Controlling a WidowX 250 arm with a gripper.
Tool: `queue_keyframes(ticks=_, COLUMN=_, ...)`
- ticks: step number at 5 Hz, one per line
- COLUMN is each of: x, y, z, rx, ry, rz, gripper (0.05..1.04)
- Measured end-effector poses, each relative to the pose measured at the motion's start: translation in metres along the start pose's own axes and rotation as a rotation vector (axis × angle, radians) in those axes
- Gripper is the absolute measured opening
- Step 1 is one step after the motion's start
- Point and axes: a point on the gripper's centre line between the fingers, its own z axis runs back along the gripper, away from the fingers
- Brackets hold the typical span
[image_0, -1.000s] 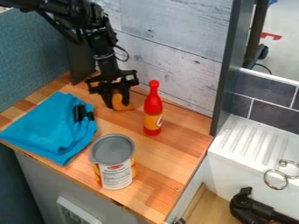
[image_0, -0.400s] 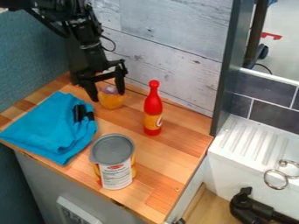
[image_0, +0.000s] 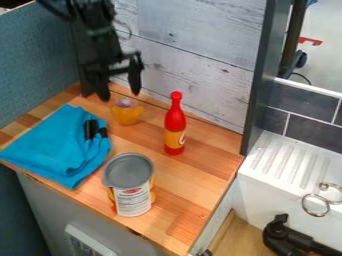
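Teal partition (image_0: 33, 65): rises at the far left, along the side of the wooden counter (image_0: 184, 192).
Blue cloth (image_0: 50, 145): lies folded on the left part of the counter, with two black pieces (image_0: 90, 129) at its right side.
Arm (image_0: 97, 32): comes in from the top edge, in the upper left; goes down steeply, leaning a little to the right on the way, in front of the plank wall (image_0: 194, 55).
Gripper (image_0: 121, 95): hangs at the lower end of the arm, pointing downward; stands wide open, with nothing held between the two fingers.
Orange cup-like thing (image_0: 127, 115): sits on the counter, just below the gripper and apart from it, near the wall; carries something pale and purplish (image_0: 125, 102) on top.
Can (image_0: 130, 185): stands upright toward the front edge, to the right of the cloth, with a grey lid on top.
Red bottle (image_0: 175, 122): stands upright, to the right of the orange cup-like thing; bears a yellow-orange label.
White sink (image_0: 277, 160): lies beyond the dark upright panel (image_0: 257, 82), with metal rings (image_0: 315, 205) at its right.
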Motion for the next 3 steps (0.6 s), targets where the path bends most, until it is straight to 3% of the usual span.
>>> queue_keyframes(ticks=1, x=-0.035, y=-0.025, z=0.033, rx=0.125, ry=0.055, rz=-0.23, gripper=1.003)
queue_keyframes(ticks=2, x=-0.07, y=-0.047, z=0.052, rx=0.209, ry=0.07, rz=-0.398, gripper=1.003)
queue_keyframes(ticks=3, x=-0.102, y=-0.072, z=0.065, rx=0.242, ry=0.076, rz=-0.578, gripper=1.003)
